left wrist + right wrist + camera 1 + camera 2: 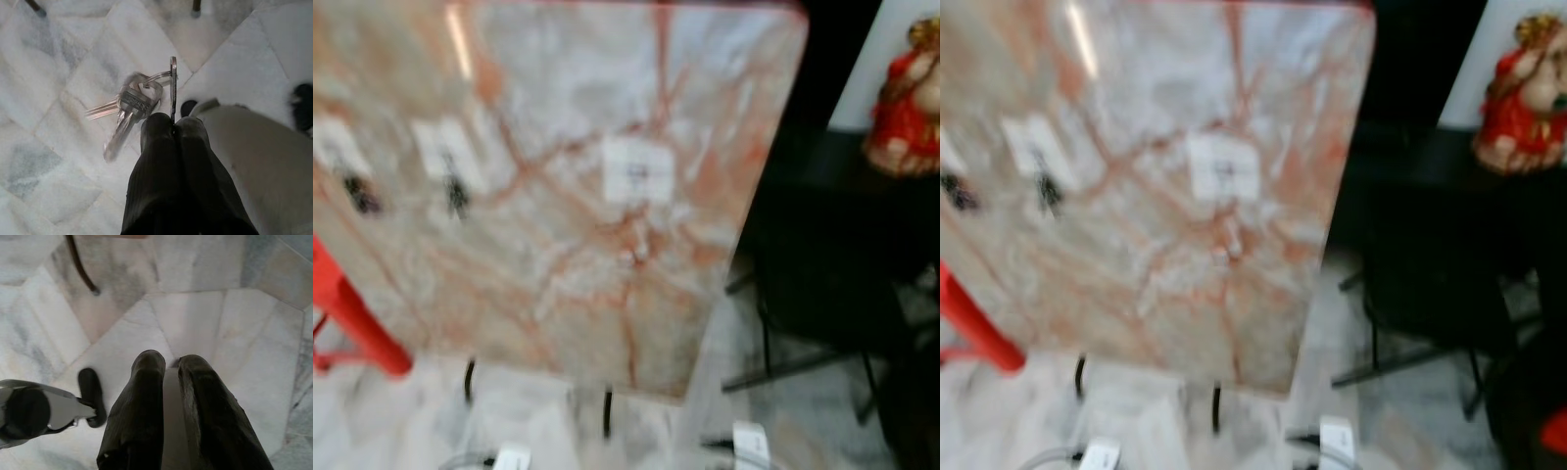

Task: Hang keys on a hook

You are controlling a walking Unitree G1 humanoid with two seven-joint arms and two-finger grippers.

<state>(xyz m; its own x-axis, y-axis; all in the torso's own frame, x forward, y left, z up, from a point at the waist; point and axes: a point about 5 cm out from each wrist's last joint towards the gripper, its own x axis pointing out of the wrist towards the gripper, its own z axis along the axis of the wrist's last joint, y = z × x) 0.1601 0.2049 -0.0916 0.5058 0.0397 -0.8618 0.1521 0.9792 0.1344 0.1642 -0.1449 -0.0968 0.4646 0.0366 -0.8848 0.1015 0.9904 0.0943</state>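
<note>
- Two hands are showing in the wrist views, both pointing down at a pale marble floor [58, 161].
- Left hand [172, 128] is gripping a flat metal tag [173, 83] edge-on between its closed fingertips; the keys [128, 108] are hanging from a ring on that tag, dangling in the air above the floor and slightly blurred.
- Right hand [171, 363] is carrying nothing, its two black fingers [142, 396] sitting close together with a narrow gap between them.
- Head views are looking, blurred, at a marble tabletop [568, 284] veined in pink and orange, with black legs beneath it.
- White squares are lying on the tabletop: one near the middle [638, 169], and others toward the left with small dark items [456, 196] on or beside them; what they are cannot be told.
- Red furniture leg [357, 323] is standing at the tabletop's left, and a red and gold figurine [909, 98] is sitting on a dark surface at the far right.
</note>
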